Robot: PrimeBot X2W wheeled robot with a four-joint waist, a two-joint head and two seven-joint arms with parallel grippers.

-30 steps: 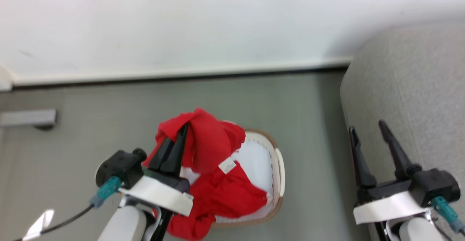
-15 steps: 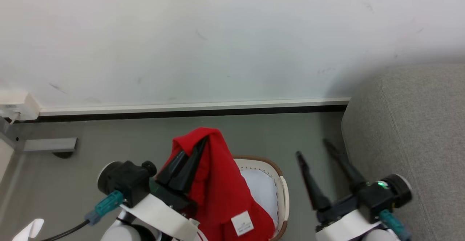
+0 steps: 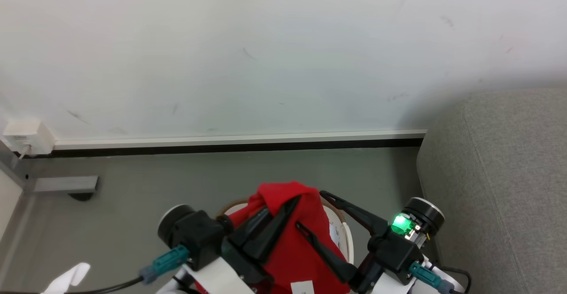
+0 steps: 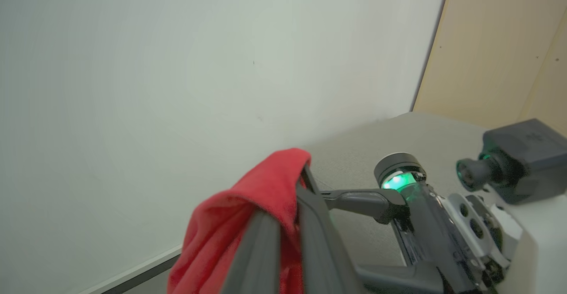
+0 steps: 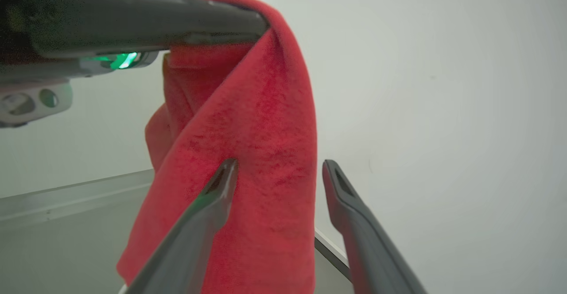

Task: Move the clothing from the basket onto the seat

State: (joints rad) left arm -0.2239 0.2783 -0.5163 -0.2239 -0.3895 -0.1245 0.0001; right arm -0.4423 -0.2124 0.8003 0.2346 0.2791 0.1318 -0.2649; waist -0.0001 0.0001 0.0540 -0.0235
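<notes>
Head view, looking down at a grey floor [image 3: 177,183] that meets a white wall [image 3: 266,55] along a pale skirting board with a dark strip beneath it. At the lower centre, the left gripper [image 3: 288,205] has its two dark fingers pressed together on the clothing [image 3: 290,249], a bright red piece of fabric. The fabric folds over the fingertips and hangs down out of the bottom of the frame, where a small white label [image 3: 302,287] shows. Behind the fabric, parts of the basket [image 3: 348,243] peek out: a cream wall with a brown rim, on the floor. From the lower right, the right gripper [image 3: 309,208] reaches in with its fingers spread wide, one passing in front of the red fabric and one beyond it. It is not pinching the fabric, and a green light glows on its wrist. In the right wrist view the cloth hangs between those two parted fingers. The seat [image 3: 500,187], light grey and upholstered, takes up the right edge of the head view, apart from the clothing and the basket.
</notes>
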